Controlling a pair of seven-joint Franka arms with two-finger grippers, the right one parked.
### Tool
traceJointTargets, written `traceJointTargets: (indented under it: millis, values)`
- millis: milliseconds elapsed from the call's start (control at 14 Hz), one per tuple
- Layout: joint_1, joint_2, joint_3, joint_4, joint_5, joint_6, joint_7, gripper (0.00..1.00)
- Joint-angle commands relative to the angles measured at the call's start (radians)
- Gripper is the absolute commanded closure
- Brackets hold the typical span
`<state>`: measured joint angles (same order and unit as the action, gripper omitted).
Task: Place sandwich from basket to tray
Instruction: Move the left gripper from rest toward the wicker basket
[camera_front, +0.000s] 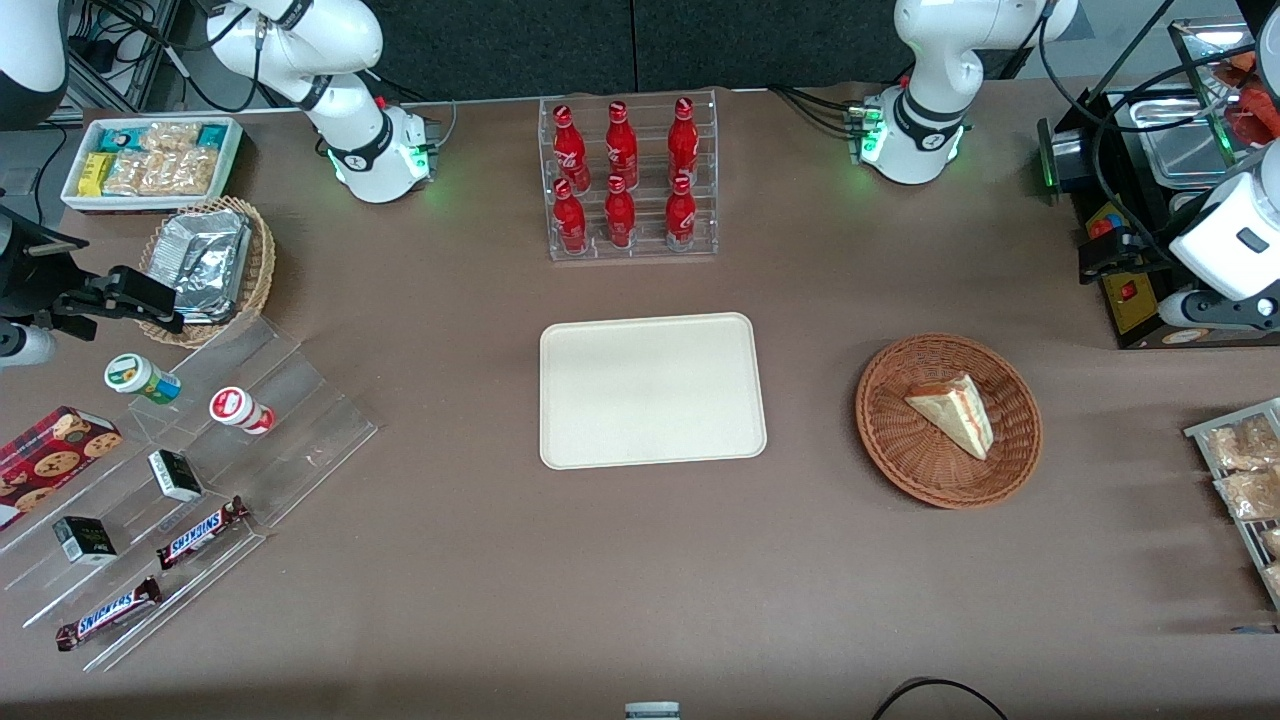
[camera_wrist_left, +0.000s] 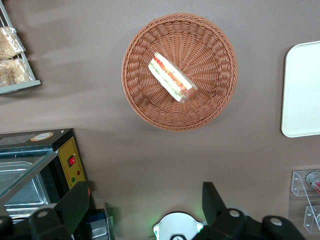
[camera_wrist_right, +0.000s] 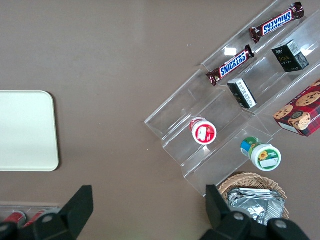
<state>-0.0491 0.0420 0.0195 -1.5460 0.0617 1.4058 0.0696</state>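
Left wrist view shows the gripper (camera_wrist_left: 142, 212) spread wide and empty, high above the desk. Below and ahead of it the sandwich (camera_wrist_left: 172, 78) lies mid-basket (camera_wrist_left: 210, 107), its long axis diagonal to the fingers' gap; the tray (camera_front: 652, 330) sits well apart.

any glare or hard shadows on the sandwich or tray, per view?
Front view: even light; the sandwich in the basket and the tray show no glare, only soft shadows; the foil packets glint. Left wrist view: sandwich sharp, filling readable, the open gripper dark, apart from the basket. Right wrist view: tray corner evenly lit.
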Motion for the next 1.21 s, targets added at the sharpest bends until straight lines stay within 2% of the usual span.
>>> traceJointTargets:
  millis: [0, 286, 500, 929, 1143]
  values:
    - [-0.006, 0.007, 0.002, 0.023, -0.008, -0.034, -0.007, 0.0]
    - [-0.005, 0.028, 0.004, 0.02, -0.013, -0.025, -0.059, 0.0]
    - [-0.003, 0.068, 0.005, -0.002, -0.025, 0.018, -0.17, 0.0]
    - [-0.008, 0.059, 0.004, -0.238, -0.037, 0.306, -0.509, 0.0]
    - [-0.008, 0.026, 0.002, -0.414, -0.037, 0.499, -0.609, 0.0]
